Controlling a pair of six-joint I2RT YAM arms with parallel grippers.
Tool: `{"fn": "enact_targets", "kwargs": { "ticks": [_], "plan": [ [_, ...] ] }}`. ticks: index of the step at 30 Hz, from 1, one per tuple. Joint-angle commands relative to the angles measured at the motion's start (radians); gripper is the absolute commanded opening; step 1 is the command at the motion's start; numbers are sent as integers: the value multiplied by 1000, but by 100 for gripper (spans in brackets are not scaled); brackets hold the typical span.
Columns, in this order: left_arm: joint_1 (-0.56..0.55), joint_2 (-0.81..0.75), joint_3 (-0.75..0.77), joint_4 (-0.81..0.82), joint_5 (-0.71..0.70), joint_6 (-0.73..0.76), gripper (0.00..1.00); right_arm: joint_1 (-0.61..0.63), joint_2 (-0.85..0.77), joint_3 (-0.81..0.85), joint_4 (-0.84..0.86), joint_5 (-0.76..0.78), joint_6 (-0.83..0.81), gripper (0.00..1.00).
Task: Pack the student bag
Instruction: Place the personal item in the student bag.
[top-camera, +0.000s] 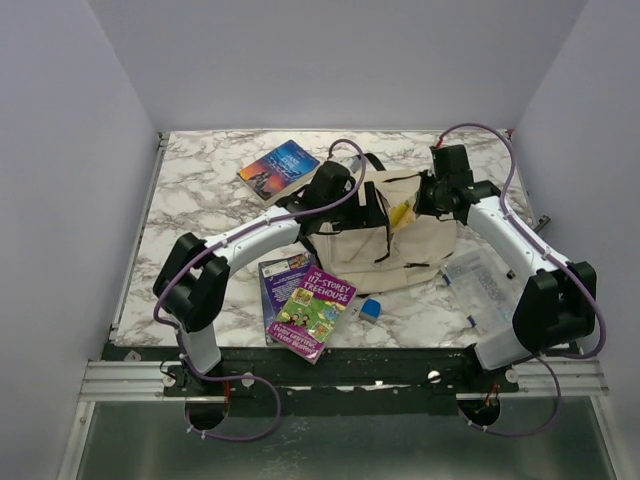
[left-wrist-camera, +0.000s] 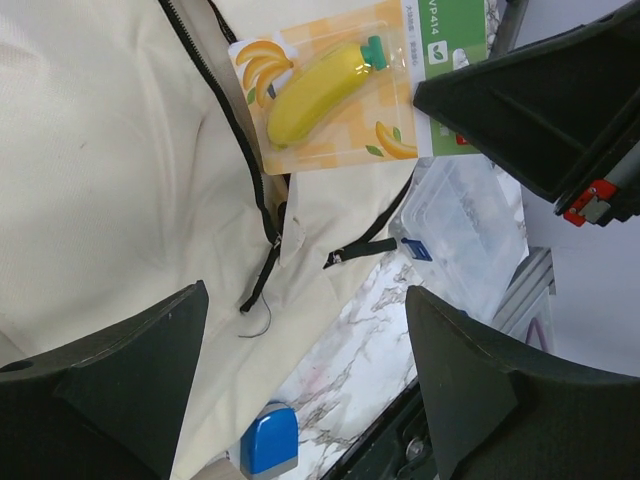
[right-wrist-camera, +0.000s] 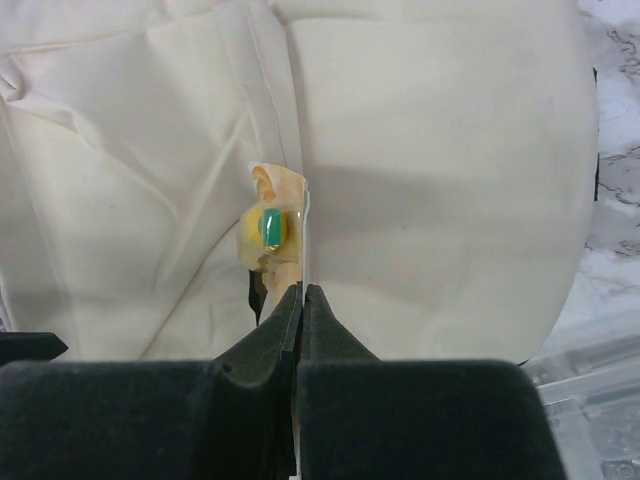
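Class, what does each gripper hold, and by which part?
Right gripper pinches the banana pack by its card edge at the green end. Left gripper is open and holds nothing.

The student bag (top-camera: 420, 250) is soft cream cloth, dull and wrinkly, with a black zipper (left-wrist-camera: 243, 150). The banana pack (left-wrist-camera: 330, 95) is shiny clear plastic over printed card. The box (top-camera: 485, 290) is clear plastic. The tabletop (top-camera: 200, 190) looks like smooth white marble. The purple book (top-camera: 315, 312) has a glossy paper cover. The left gripper (left-wrist-camera: 305, 320) has dull black plastic fingers (left-wrist-camera: 120, 390)
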Motion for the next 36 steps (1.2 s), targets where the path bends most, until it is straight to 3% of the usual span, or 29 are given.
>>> {"fn": "enact_targets", "kwargs": {
  "ticks": [1,10,16,20,25,30,36],
  "plan": [
    [-7,45,50,22,42,-11,82,7,-10,42,-37,78,-26,1],
    [-9,59,56,24,40,-24,81,51,42,41,5,62,-18,1],
    [-10,56,67,-4,-8,-4,73,56,85,3,44,31,19,1],
    [-14,115,169,-153,-86,2,66,54,84,-48,118,-180,95,0],
    [-17,113,183,-184,-132,12,63,35,40,-180,306,-387,246,1],
    [-17,102,206,-219,-168,57,60,-106,-21,-351,484,-536,396,0],
    [-18,130,246,-244,-150,88,56,-225,-31,-400,469,-565,372,1]
  ]
}}
